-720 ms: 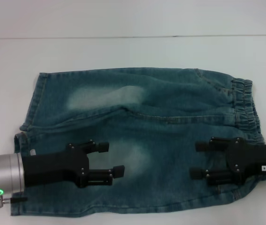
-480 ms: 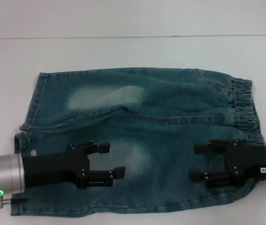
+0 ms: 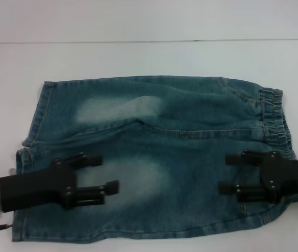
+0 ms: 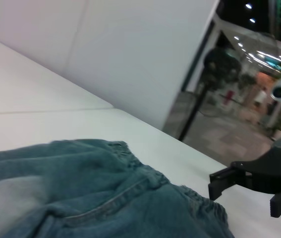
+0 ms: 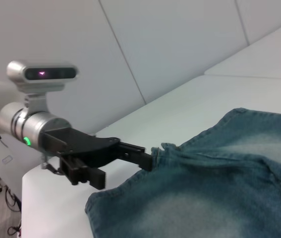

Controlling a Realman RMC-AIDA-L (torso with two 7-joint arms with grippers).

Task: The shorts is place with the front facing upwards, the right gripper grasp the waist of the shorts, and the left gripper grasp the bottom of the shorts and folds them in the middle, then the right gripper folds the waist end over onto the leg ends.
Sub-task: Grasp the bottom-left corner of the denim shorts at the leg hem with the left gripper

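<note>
The blue-green denim shorts (image 3: 191,115) lie flat and front up on the white table (image 3: 138,58). The crinkled waist (image 3: 276,123) is at the right and the leg ends (image 3: 36,118) are at the left. My left gripper (image 3: 102,172) hovers open over the near leg, fingers pointing right, holding nothing. Over the near side by the waist, my right gripper (image 3: 226,173) stands open, fingers pointing left, also holding nothing. The left wrist view shows the waist (image 4: 130,161) and the right gripper (image 4: 244,196). The right wrist view shows the left gripper (image 5: 125,168) at the leg hem (image 5: 165,151).
The table's back edge (image 3: 149,41) meets a pale wall. White tabletop borders the shorts on the far side and to the left. The shorts' near edge (image 3: 138,236) lies close to the table's front.
My left gripper has drawn back to the left, toward the leg ends. My right gripper has shifted slightly right, toward the waist. The shorts have not moved.
</note>
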